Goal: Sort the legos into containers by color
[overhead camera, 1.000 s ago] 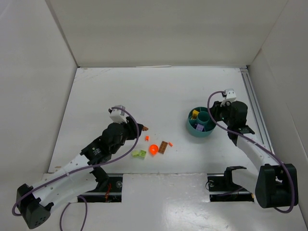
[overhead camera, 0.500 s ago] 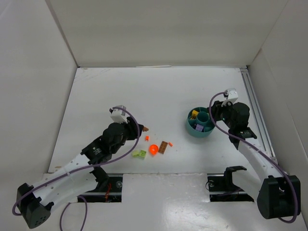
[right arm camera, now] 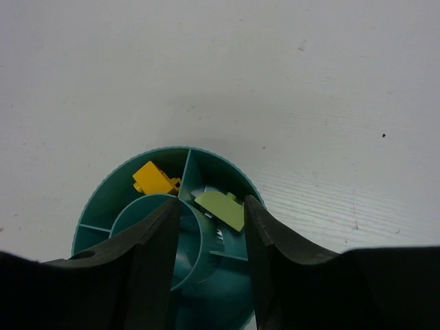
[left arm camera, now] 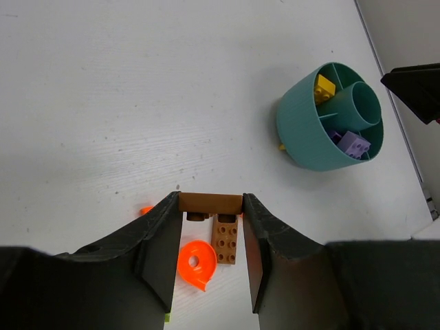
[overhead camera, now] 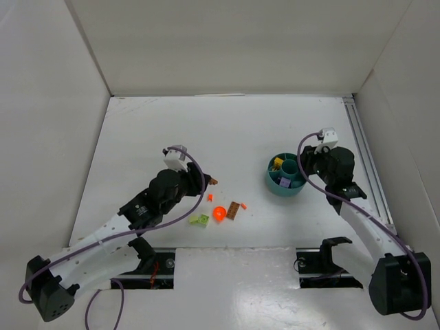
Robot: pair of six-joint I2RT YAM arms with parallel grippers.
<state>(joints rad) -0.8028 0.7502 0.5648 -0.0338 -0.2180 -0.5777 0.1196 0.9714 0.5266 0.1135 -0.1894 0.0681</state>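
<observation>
My left gripper is shut on a small brown brick and holds it above the loose legos. Below it lie a brown plate, a round orange piece and a tiny orange brick. The teal divided bowl sits to the right and holds a yellow brick and purple bricks. My right gripper is open right over the bowl's rim. A lime green brick lies in a compartment between its fingers, beside the yellow brick.
A lime green brick lies left of the round orange piece. Another tiny orange brick lies right of the brown plate. White walls enclose the table on three sides. A metal rail runs along the right edge.
My left gripper has moved slightly forward and right, still holding the brown brick. My right gripper has shifted a little at the bowl.
</observation>
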